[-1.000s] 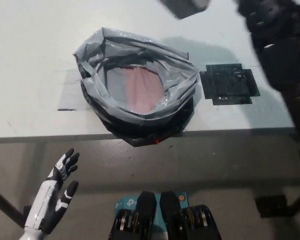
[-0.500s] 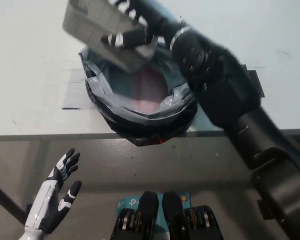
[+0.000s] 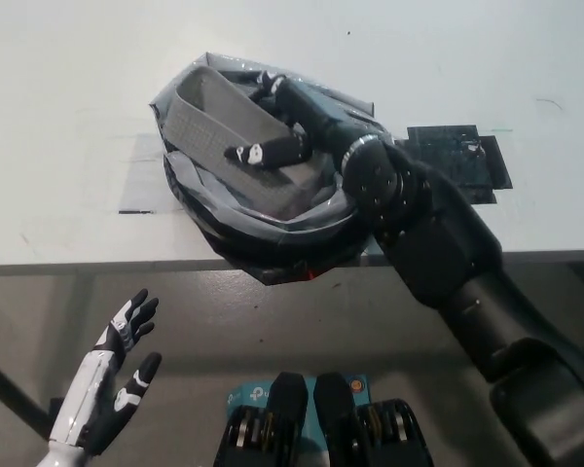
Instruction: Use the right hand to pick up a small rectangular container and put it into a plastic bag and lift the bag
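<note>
The container (image 3: 229, 131) is now inside the mouth of the plastic bag (image 3: 273, 219), which sits at the near edge of the desk (image 3: 68, 117). To finish this step well, lower the container until it rests flat on the bag's bottom, then loosen the grip slowly so the folded rim is not dragged inward or pulled toward the desk edge. The right hand (image 3: 277, 122) is clamped on the container, fingers wrapped over its right end, reaching into the bag from the right. The left hand (image 3: 112, 384) hangs below the desk at near left, fingers spread, holding nothing
</note>
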{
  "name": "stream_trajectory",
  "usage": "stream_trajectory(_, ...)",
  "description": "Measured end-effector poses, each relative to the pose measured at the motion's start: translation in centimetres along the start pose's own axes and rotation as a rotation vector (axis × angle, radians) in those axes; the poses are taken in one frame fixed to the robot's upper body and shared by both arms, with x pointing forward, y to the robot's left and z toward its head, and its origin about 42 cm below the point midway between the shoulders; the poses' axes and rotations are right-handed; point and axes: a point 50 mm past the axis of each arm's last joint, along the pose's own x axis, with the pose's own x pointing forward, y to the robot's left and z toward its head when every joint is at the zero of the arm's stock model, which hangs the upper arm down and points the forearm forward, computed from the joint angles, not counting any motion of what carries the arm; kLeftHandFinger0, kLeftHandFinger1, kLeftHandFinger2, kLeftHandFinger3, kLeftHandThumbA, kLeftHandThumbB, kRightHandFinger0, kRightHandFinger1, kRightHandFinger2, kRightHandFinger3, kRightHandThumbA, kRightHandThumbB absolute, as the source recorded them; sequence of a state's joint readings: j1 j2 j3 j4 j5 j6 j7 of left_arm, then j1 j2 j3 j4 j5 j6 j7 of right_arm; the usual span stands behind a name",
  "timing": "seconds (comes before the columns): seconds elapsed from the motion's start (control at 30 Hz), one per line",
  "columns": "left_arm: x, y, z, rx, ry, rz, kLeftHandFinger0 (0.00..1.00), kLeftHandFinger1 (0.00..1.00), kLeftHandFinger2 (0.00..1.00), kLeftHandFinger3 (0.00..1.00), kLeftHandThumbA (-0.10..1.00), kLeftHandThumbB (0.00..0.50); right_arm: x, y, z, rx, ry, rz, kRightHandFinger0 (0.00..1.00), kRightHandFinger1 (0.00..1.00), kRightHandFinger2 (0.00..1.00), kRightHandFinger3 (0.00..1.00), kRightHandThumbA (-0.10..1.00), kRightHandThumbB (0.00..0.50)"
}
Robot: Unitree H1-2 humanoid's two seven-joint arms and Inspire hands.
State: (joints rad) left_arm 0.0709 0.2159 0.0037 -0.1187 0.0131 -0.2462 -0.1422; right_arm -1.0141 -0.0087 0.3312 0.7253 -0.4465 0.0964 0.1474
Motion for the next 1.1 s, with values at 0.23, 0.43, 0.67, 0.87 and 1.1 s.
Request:
stream_trajectory(0.23, 0.0, 0.1, 0.0, 0.003, 0.009, -0.004, 1.00, 1.00, 1.00, 1.00, 0.81, 0.281, -1.4, 1.1, -0.9, -0.007, -0.011, -0.020, 0.01, 0.47, 0.88, 0.97, -0.10, 0.134)
stream_trajectory(0.43, 0.1, 0.2, 0.2, 0.004, 0.008, -0.005, 1.00, 1.00, 1.00, 1.00, 0.81, 0.276, -2.3, 0.6, -0.3, -0.041, -0.054, -0.050, 0.00, 0.47, 0.86, 0.96, -0.10, 0.142)
stream_trajectory(0.67, 0.2, 0.3, 0.2, 0.008, 0.013, -0.006, 1.00, 1.00, 1.00, 1.00, 0.82, 0.267, -3.4, -0.3, 0.2, -0.090, -0.095, -0.088, 0.05, 0.46, 0.83, 0.94, -0.10, 0.172)
stream_trajectory(0.87, 0.2, 0.3, 0.2, 0.008, 0.012, -0.006, 1.00, 1.00, 1.00, 1.00, 0.82, 0.271, -4.1, -1.2, 1.3, -0.174, -0.095, -0.124, 1.00, 1.00, 1.00, 1.00, 0.36, 0.283)
stream_trajectory(1.1, 0.4, 0.3, 0.3, 0.009, 0.006, -0.007, 1.00, 1.00, 1.00, 1.00, 0.84, 0.276, -4.3, -0.9, 1.8, -0.323, 0.014, -0.020, 1.00, 1.00, 1.00, 1.00, 0.44, 0.353)
